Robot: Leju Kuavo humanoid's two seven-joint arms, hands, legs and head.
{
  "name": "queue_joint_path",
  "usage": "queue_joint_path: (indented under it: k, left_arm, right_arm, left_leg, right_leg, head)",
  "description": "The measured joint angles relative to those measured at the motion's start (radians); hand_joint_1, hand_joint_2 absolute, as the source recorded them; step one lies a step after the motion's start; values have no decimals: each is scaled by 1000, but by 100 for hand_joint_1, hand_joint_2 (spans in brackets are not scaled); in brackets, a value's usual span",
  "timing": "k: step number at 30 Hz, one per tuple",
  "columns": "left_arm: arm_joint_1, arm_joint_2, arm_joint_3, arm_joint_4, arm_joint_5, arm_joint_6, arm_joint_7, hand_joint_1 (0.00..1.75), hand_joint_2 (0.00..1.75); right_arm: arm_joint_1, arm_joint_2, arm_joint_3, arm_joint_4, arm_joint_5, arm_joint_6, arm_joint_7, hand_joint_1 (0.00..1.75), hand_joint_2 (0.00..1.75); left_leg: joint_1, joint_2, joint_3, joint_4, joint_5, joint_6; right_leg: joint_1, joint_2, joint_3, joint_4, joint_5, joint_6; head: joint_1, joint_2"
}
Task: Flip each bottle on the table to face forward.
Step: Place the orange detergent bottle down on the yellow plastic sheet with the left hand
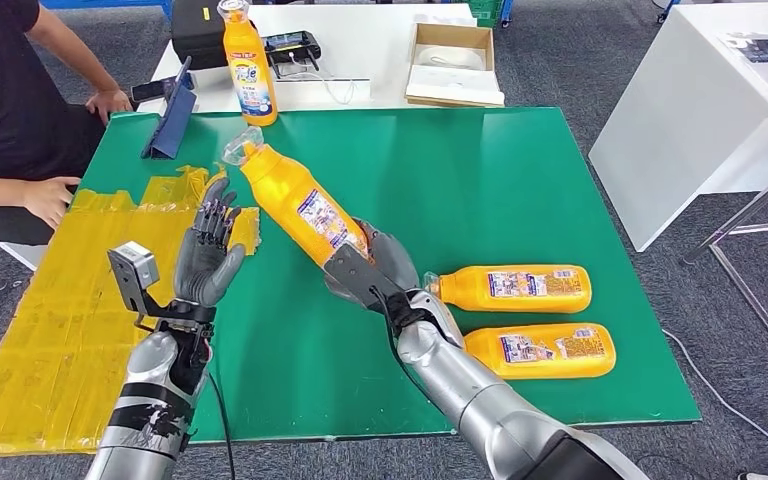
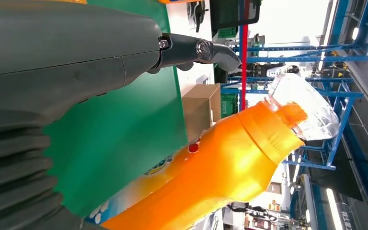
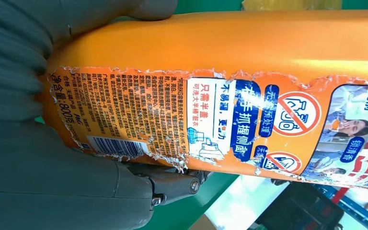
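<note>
My right hand grips the base of an orange bottle with a clear cap, holding it tilted above the green table, cap pointing up and to the far left. The right wrist view shows its torn back label with a barcode. My left hand is open, fingers up, just left of the bottle and apart from it; the left wrist view shows the bottle's neck and cap. Two more orange bottles lie on their sides at the front right. Another bottle stands upright at the far edge.
Crumpled yellow sheeting covers the table's left side. A person's hands rest by the left edge. A blue tablet stand is at the far left. A white table behind carries a cardboard box and devices.
</note>
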Motion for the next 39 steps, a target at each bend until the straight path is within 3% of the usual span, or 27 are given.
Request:
queue_joint_path:
  k: [16,27,39]
  left_arm:
    - [20,1,1,-5,51,-42,9,0,175]
    - [36,10,-38,14,340,-294,131,0,175]
    - [53,15,-74,36,372,-307,147,0,175]
  right_arm:
    - [24,3,56,-116,-37,1,-33,175,175]
    - [52,12,236,-171,-91,39,-8,175,175]
    - [64,14,326,-184,-97,36,3,175,175]
  left_leg:
    - [0,0,0,0,0,0]
    - [0,0,-1,0,0,0]
    - [0,0,-1,0,0,0]
  right_leg:
    - [0,0,0,0,0,0]
    - [0,0,-1,0,0,0]
    - [0,0,-1,0,0,0]
  head:
    - [0,0]
    - [0,0]
    - [0,0]
